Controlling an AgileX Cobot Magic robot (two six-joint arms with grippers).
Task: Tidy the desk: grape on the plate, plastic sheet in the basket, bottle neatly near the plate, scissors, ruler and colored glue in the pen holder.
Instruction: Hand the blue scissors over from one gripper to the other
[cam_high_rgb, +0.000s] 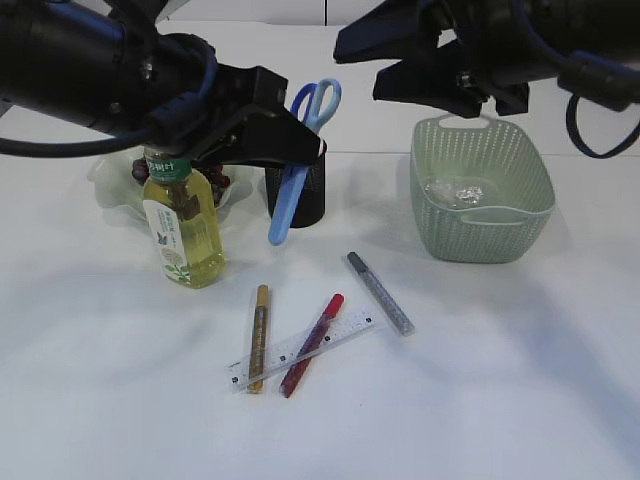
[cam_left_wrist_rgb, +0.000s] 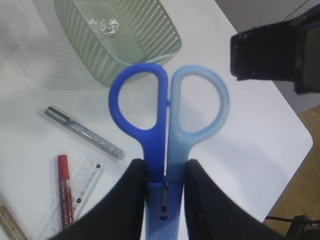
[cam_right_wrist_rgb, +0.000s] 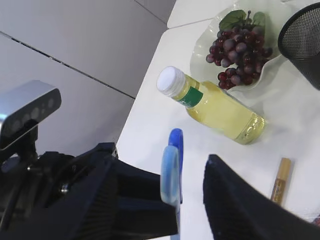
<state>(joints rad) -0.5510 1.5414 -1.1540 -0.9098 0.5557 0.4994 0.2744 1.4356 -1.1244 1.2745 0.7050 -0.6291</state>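
Scissors (cam_high_rgb: 300, 160) held by the left gripper (cam_left_wrist_rgb: 165, 192): jaws clamped on the shank just below the two blue handle loops, handles uppermost. In the exterior view the blades point down in front of the black mesh pen holder (cam_high_rgb: 305, 190), tip hanging low beside its wall, not inside. Judgement: handing the scissors over to the right gripper is the step in hand, and the tool is not yet over the mouth.

Right gripper (cam_right_wrist_rgb: 190, 200) hovers high with jaws apart, nothing between them; it sits above the green basket (cam_high_rgb: 480, 225), which already contains the crumpled plastic sheet (cam_high_rgb: 455, 192).

Other items:
- Grape (cam_right_wrist_rgb: 237, 52) lies on the plate (cam_right_wrist_rgb: 205, 50).
- Bottle (cam_high_rgb: 183, 220) stands upright just in front of the plate.
- Ruler (cam_high_rgb: 305, 348) flat on the table, red glue pen (cam_high_rgb: 312, 345) across it, gold glue pen (cam_high_rgb: 258, 337) over its left end, silver glue pen (cam_high_rgb: 380, 292) just beside, to the right.

Notes for doing the later insertion well:
- Raise the scissors until the tip clears the holder rim, then centre over the opening before lowering.
- Keep blades near vertical; a tilted entry could catch the mesh or tip the holder.
- Bottle stands near the left arm's path; avoid sweeping toward it.
- Release only once the blades are well down inside, so the handles rest at the rim.
- Leave room inside for ruler and three pens.
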